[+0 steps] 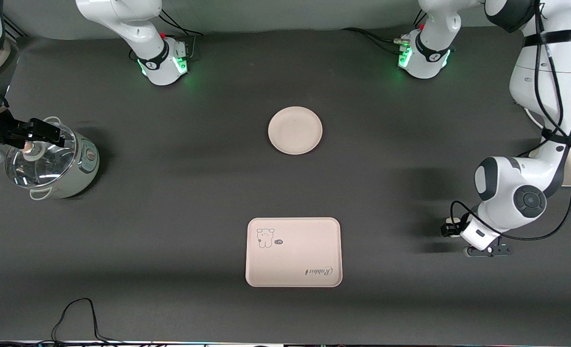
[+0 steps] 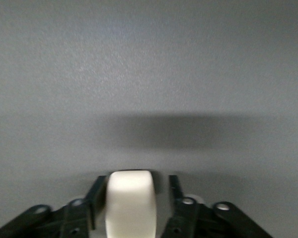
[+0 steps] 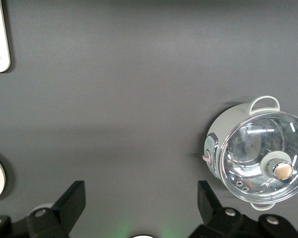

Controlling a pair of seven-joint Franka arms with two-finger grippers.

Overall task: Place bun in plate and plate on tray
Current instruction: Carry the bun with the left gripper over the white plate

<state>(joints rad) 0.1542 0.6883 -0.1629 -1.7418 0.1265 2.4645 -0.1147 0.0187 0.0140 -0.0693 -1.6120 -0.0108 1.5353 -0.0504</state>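
The left tool (image 1: 487,250) hangs low over the dark grey counter (image 1: 169,241) at the left arm's end, closing around the small off-white steamed bun (image 2: 129,203). The round cream-beige plate (image 1: 295,130) sits mid-counter, bare. The cream rectangular tray (image 1: 293,252) with its cartoon animal lies nearer the front camera, well apart from the plate. The right tool (image 3: 139,210) is released, its 2 fingers spread wide over bare counter near the glass-lidded pot (image 1: 49,161).

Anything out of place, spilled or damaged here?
Nothing stands out. The plate and tray lie flat and empty, and the pot has its lid on. The left gripper is closing around the bun. The right gripper hangs open beside the pot.
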